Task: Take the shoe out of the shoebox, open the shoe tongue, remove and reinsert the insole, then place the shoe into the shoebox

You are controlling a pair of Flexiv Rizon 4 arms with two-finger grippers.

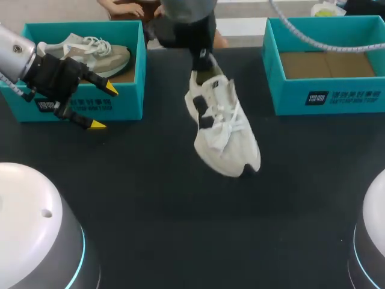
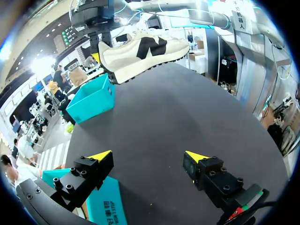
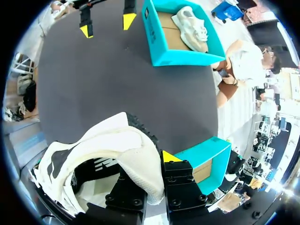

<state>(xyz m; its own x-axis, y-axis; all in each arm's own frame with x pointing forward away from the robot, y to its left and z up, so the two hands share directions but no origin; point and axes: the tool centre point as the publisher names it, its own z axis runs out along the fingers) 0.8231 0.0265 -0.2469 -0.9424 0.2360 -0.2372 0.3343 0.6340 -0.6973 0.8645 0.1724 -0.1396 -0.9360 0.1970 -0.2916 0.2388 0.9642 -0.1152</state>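
A white shoe (image 1: pixel 225 129) with a black side logo hangs toe-down over the middle of the table. My right gripper (image 1: pixel 204 63) is shut on its heel. In the right wrist view the right gripper (image 3: pixel 157 164) pinches the heel collar of the shoe (image 3: pixel 103 154), one finger outside and the other hidden inside. My left gripper (image 1: pixel 103 107) stands open and empty in front of the left shoebox (image 1: pixel 123 102). In the left wrist view the left gripper (image 2: pixel 149 157) points across the table at the hanging shoe (image 2: pixel 140 51).
The left teal shoebox holds a second, grey-white shoe (image 1: pixel 90 51). An open teal shoebox (image 1: pixel 328 93) with bare cardboard inside stands at the back right. The black tabletop (image 1: pixel 180 229) stretches in front of both arms.
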